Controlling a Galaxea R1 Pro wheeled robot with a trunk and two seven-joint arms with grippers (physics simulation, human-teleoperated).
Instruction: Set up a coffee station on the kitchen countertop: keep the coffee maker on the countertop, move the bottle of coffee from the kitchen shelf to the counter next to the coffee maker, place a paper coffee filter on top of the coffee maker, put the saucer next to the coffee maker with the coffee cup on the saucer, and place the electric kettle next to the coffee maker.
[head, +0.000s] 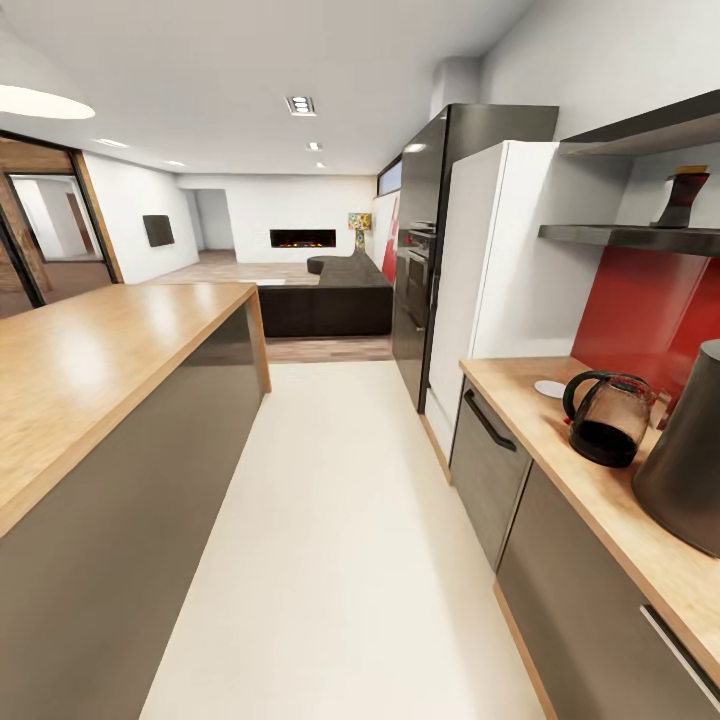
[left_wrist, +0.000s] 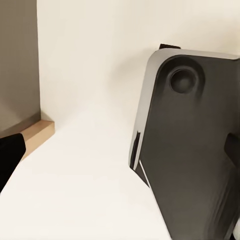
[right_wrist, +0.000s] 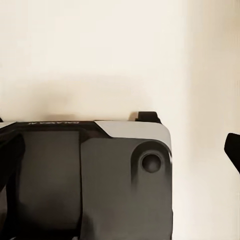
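On the wooden countertop (head: 530, 400) at the right stands a glass pot (head: 608, 418) with a black handle and a dark bottom. Just behind it lies a small white saucer (head: 550, 388). A tall dark grey appliance (head: 688, 455) rises at the frame's right edge, cut off; which of the two is the coffee maker I cannot tell. A dark red bottle (head: 683, 197) stands on the dark wall shelf (head: 620, 235) above. My left gripper (left_wrist: 120, 155) and right gripper (right_wrist: 120, 155) hang over the floor by my base, fingers apart and holding nothing.
A long island counter (head: 90, 350) with grey sides lines the left of the pale floor aisle (head: 330, 520). A white cabinet panel (head: 500, 270) and black oven tower (head: 425, 250) stand beyond the right counter. A dark sofa (head: 330, 295) blocks the far end. My grey base (right_wrist: 100, 185) shows below the wrists.
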